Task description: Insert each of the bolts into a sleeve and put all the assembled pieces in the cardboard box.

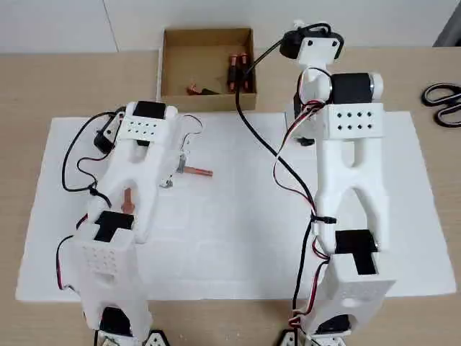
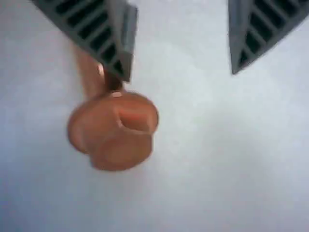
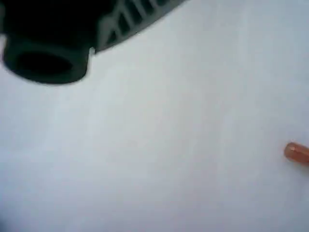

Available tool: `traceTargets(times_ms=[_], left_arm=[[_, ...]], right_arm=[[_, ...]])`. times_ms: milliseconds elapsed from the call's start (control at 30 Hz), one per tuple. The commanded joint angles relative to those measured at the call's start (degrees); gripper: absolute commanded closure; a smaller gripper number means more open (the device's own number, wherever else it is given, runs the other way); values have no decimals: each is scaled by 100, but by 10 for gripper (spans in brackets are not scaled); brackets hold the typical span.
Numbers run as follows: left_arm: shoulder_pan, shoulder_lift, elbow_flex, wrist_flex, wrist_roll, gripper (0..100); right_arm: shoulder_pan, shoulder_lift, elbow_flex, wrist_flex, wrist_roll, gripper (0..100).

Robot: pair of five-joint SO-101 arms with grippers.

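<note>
bolt (image 2: 113,130): copper-coloured metal, smooth and slightly glossy. it has a round shank and a wider, rounded head, and lies flat on the mat. its shank runs in under one finger (image 2: 104,34) of the left gripper; whether they touch cannot be told.
left gripper (image 2: 179,75): spread wide, gripping nothing, low over the mat. the fingers are dark grey plastic wedges with ribbed, slotted faces.
second bolt (image 1: 128,200): same copper finish. it lies on the mat to the left of the left gripper, beneath that arm's white forearm.
sleeve (image 3: 46,65): black, matte, a short cylinder with a round bore.
right gripper (image 3: 82,46): pinched onto the sleeve, which sits at its tip above the mat.
copper tip (image 3: 297,153): a rounded end on the mat, well apart from the right gripper. which bolt it belongs to cannot be told.
cardboard box (image 1: 167,68): brown, rectangular, open-topped, beyond the left gripper and well apart from it.
assembled pieces (image 1: 238,71): two black sleeves with copper ends, side by side in the box. a third dark and reddish piece (image 1: 198,90) lies near them.
markings: too small to read.
mat (image 1: 238,238): a white matte sheet under both grippers.
table (image 1: 43,79): light wood grain.
arms: white plastic shells with black servo blocks and black and red cables.
scissors (image 1: 443,101): black looped handles, far out from the right gripper.
</note>
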Motion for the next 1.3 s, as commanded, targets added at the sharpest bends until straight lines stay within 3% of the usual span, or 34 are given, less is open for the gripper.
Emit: traceTargets(times_ms=[0,233,867,1133,1267], left_arm=[[44,-114,-321,114,44,874],[44,-53,-831,378,70,874],[35,-35,101,-800,334,874],[9,695,40,-1064,334,876],[44,695,-251,-826,308,964]], right_arm=[[22,-330,-35,-75,26,946],[22,-330,-35,-75,26,946],[22,-330,-35,-75,26,946],[22,-330,-35,-75,26,946],[22,-330,-35,-75,26,946]])
